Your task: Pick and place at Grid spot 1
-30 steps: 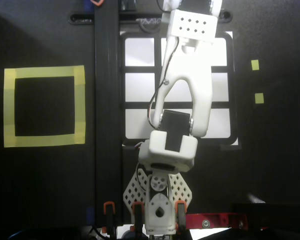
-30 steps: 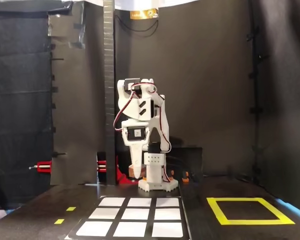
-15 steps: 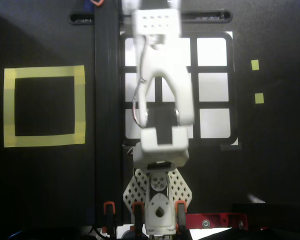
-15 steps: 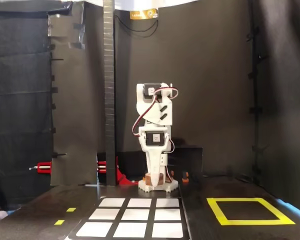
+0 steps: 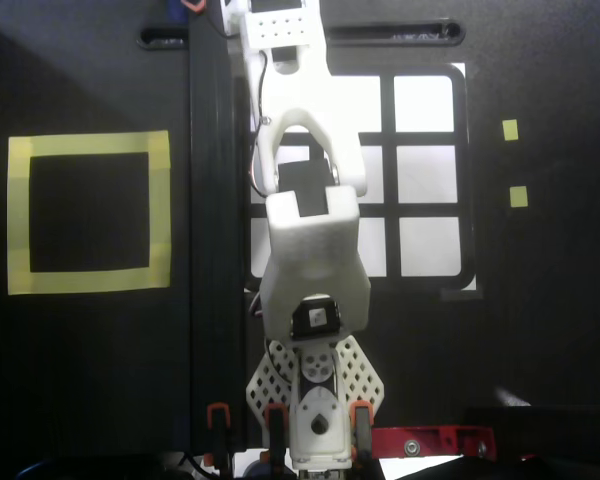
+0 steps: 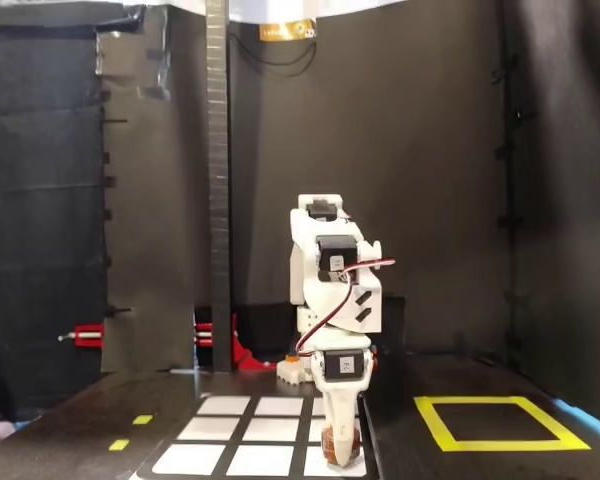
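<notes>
Black cloth walls stand around a black table [image 6: 70, 420]; a white grid [image 5: 425, 180] with black lines lies on it, and a yellow tape square [image 5: 88, 213] sits well apart. The white arm [image 5: 310, 250] reaches over the grid's left side in the overhead view and hides Grid spot 1 [image 5: 255, 110] almost fully. In the fixed view the gripper [image 6: 340, 452] points down at a front cell, likely to set something there; something brownish shows between the jaws, but I cannot tell if they grip it.

white plastic arm [image 5: 310, 260], matt black table [image 5: 90, 350], yellow tape square [image 5: 88, 213]
</notes>
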